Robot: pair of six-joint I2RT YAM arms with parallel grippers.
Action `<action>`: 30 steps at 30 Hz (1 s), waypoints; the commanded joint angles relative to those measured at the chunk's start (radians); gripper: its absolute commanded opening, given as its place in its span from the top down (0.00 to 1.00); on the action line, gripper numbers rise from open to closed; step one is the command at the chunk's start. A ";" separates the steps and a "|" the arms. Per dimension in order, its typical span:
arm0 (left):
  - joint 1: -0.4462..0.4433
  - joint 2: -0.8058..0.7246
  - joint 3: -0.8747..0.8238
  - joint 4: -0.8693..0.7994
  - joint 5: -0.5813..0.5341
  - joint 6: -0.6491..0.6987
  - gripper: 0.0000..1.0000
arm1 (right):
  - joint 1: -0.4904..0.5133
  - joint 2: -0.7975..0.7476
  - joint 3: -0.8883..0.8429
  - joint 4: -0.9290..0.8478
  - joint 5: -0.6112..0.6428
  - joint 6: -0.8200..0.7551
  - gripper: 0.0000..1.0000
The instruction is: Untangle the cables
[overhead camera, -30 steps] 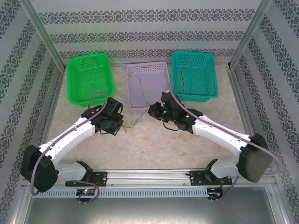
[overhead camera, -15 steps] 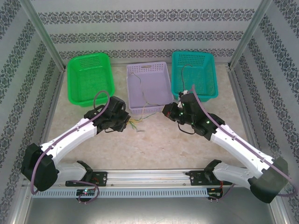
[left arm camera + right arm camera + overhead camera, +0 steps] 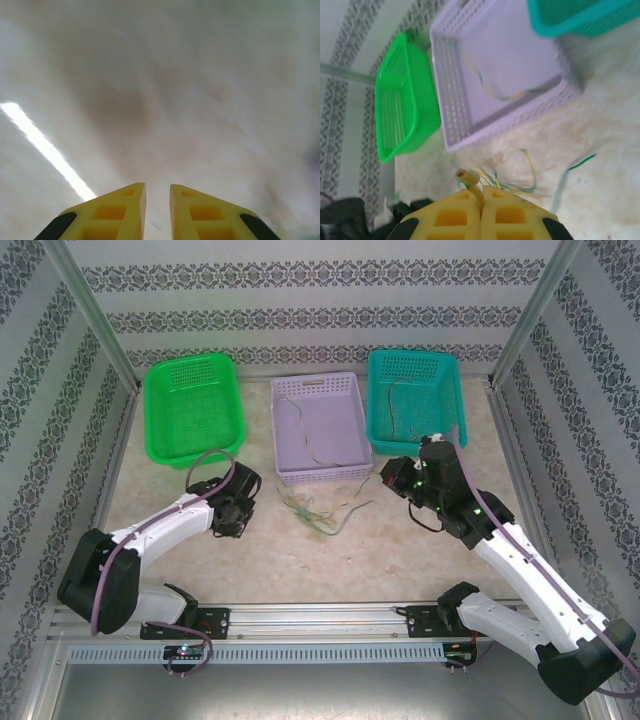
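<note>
The top external view laid out the whole table: a green basket at the far left, a lilac basket in the middle and a teal basket at the far right. The loose cables, thin yellow and green strands, lay in a tangle on the table just in front of the lilac basket. They sat between the left gripper and the right gripper, though from there I could not tell how either gripper's fingers stood. A dark cable lay in the teal basket. The wrist cameras settled the fingers. In the left wrist view the left gripper had its yellow fingers parted by a narrow gap, with nothing between them, above a blurred, bare stretch of tabletop. In the right wrist view the right gripper had its fingers pressed together, pinching a yellow cable whose curled end stuck up just past the tips. Beyond those tips lay the loose cables on the table, with one green strand off to one side. A yellow-green cable snaked across the floor of the lilac basket.
</note>
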 commanded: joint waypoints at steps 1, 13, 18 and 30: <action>0.009 0.006 -0.014 -0.108 -0.110 0.028 0.80 | -0.017 -0.010 0.054 -0.021 0.056 -0.052 1.00; -0.048 -0.030 0.110 -0.056 0.035 0.103 0.56 | -0.063 0.003 0.050 0.014 -0.077 -0.067 1.00; -0.161 0.014 0.122 0.108 0.136 0.036 0.37 | -0.087 0.016 0.052 0.009 -0.178 -0.096 1.00; -0.238 0.165 0.076 0.339 0.187 -0.131 0.33 | -0.103 0.003 0.003 0.009 -0.264 -0.071 1.00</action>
